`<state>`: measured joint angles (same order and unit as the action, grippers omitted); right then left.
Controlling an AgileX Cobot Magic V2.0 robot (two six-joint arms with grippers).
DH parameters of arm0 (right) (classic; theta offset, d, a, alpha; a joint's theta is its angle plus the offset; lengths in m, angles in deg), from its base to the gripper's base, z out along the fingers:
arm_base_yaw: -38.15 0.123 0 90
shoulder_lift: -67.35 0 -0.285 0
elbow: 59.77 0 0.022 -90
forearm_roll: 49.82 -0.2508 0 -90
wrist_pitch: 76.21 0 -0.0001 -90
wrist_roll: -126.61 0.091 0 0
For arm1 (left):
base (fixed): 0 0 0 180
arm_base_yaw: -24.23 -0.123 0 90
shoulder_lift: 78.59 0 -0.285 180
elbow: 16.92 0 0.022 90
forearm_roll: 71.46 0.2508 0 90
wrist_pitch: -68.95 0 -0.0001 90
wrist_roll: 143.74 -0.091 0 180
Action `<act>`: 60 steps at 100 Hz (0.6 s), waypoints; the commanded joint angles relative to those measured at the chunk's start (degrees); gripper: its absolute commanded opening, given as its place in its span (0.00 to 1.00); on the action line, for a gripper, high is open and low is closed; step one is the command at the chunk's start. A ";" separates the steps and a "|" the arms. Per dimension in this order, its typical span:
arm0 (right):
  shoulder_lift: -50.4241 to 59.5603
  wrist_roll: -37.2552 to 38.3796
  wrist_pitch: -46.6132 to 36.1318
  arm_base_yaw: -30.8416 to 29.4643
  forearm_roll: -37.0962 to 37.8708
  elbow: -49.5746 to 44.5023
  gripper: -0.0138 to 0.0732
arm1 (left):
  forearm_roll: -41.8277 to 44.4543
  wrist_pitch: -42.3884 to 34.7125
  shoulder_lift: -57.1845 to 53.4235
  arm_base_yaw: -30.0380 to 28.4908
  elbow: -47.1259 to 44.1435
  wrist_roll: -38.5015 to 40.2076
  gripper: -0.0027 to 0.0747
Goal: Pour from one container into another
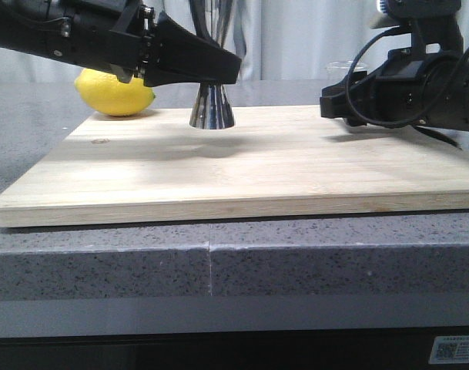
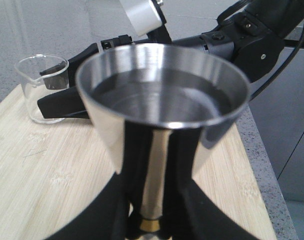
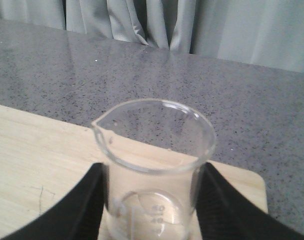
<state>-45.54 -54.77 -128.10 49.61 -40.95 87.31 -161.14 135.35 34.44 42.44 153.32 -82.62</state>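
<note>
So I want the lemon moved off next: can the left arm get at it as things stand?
Probably not yet. The left gripper is shut on the steel cup and would have to let go first; the lemon lies close behind that arm, with nothing covering it.

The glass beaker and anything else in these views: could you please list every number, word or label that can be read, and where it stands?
No number or printed measuring mark can be read on the beaker, right wrist view.
Sticker with a QR code on the dark panel under the counter, front view: its text is too small to read.
The jigger and lemon carry no lettering.
</note>
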 commanded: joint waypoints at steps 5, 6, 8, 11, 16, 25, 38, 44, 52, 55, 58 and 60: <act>1.58 -0.08 -3.34 -0.29 0.09 1.23 0.20 | -4.38 5.17 -3.29 0.57 1.70 0.34 0.01; 1.58 -0.08 -3.34 -0.29 0.09 1.23 0.20 | -4.38 5.17 -3.29 0.57 1.70 0.34 0.01; 1.58 -0.08 -3.50 -0.29 0.09 1.23 0.20 | -4.38 5.17 -3.29 0.57 1.70 0.34 0.01; 1.58 -0.08 -3.65 -0.29 0.09 1.23 0.20 | -4.38 5.06 -3.29 0.57 1.70 0.34 0.01; 1.58 -0.08 -3.65 -0.29 0.09 1.23 0.20 | -4.38 5.06 -3.29 0.57 1.70 0.34 0.01; 1.58 -0.08 -3.65 -0.29 0.09 1.23 0.20 | -4.38 4.84 -3.29 0.57 1.70 0.34 0.01; 1.58 -0.08 -3.65 -0.29 0.09 1.23 0.20 | -4.38 4.64 -3.29 0.57 1.70 0.34 0.01; 1.58 -0.08 -3.65 -0.29 0.09 1.23 0.20 | -4.38 4.64 -3.29 0.57 1.70 0.34 0.01; 1.58 -0.08 -3.65 -0.29 0.09 1.23 0.20 | -4.38 4.64 -3.29 0.57 1.70 0.34 0.01; 1.58 -0.08 -3.65 -0.29 0.09 1.23 0.21 | -4.38 4.64 -3.29 0.57 1.70 0.34 0.01; 1.58 -0.08 -3.65 -0.29 0.09 1.23 0.21 | -4.38 4.64 -3.29 0.57 1.70 0.34 0.01; 1.58 -0.08 -3.65 -0.29 0.09 1.23 0.21 | -4.38 4.64 -3.29 0.57 1.70 0.34 0.01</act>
<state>-45.90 -54.77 -128.80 49.61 -40.95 87.31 -161.05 135.35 34.44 42.44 153.32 -82.62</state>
